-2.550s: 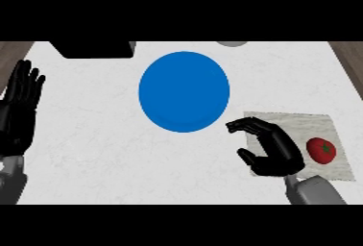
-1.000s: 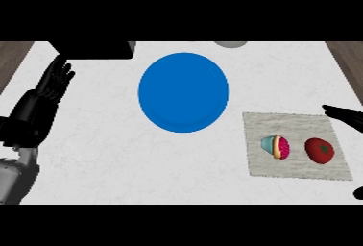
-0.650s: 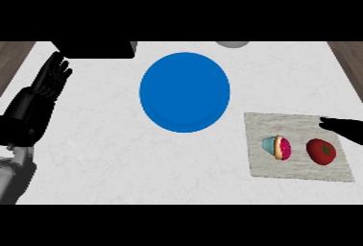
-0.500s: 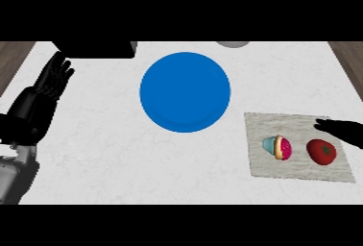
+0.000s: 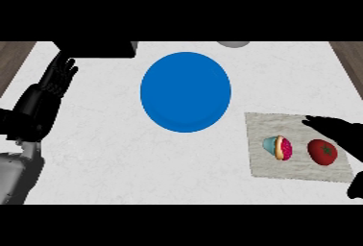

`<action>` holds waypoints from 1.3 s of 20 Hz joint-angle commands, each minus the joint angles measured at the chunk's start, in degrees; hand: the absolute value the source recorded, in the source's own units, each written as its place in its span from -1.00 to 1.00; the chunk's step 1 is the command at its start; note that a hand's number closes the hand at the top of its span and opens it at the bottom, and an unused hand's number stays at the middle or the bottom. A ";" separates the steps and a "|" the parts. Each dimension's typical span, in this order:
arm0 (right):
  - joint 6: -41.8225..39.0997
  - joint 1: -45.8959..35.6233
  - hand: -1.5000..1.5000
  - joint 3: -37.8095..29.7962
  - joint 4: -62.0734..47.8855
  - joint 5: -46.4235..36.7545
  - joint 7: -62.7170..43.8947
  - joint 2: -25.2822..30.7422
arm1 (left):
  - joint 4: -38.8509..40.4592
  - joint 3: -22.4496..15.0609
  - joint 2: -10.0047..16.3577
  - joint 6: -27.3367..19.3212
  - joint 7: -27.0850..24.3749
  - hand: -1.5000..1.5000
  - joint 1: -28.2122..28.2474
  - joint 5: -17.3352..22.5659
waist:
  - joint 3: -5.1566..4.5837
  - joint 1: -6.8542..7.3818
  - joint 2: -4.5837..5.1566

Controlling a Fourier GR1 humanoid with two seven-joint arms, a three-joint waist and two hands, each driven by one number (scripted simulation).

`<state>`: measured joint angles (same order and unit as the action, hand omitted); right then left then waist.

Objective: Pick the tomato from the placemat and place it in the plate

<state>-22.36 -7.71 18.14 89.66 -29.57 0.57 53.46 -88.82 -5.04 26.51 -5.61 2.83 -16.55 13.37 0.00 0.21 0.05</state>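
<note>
A red tomato [image 5: 322,152] lies on the right part of a grey placemat [image 5: 297,169] at the counter's right side. Beside it on the mat sits a small pink and teal cupcake-like item [image 5: 279,147]. A blue plate [image 5: 186,91] lies on the white counter, left of and beyond the mat. My right hand [image 5: 339,130] comes in from the right edge, fingers straight, hovering just beyond the tomato and holding nothing. My left hand [image 5: 44,100] rests open at the left edge, fingers pointing away.
A black block [image 5: 96,49] sits at the back left of the counter. A grey round object [image 5: 233,43] shows at the back edge. Wooden floor strips flank the counter at both sides.
My right hand left the mat, uncovering the cupcake-like item, and has come back in from the right edge, moving leftward toward the tomato. The left hand shifted slightly.
</note>
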 commanded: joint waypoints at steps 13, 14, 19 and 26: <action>1.02 -4.46 -1.00 -2.69 -22.00 -16.51 11.69 -10.56 | -2.39 3.81 -5.25 3.14 1.33 0.00 2.22 -4.91 | 0.02 0.04 0.02; -2.78 -4.05 -1.00 -2.83 -18.21 -16.10 9.71 -10.74 | -4.62 4.22 -4.42 4.32 1.54 0.00 3.90 -5.26 | 0.00 -0.02 -0.05; 0.72 -5.96 -1.00 -1.30 -23.72 -22.93 6.03 -16.50 | -1.79 6.40 -4.66 5.71 3.51 0.00 0.43 -5.02 | 0.00 -0.12 -0.03; 12.98 -7.63 1.00 -6.46 -28.68 -22.50 17.08 -17.19 | -4.98 6.22 -5.59 6.61 1.22 0.00 5.13 -6.07 | 0.04 0.18 -0.06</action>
<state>-15.39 -14.84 13.67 61.24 -52.54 14.08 37.87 -92.84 1.10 20.97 -0.11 5.84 -14.13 7.53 -0.09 0.25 -0.02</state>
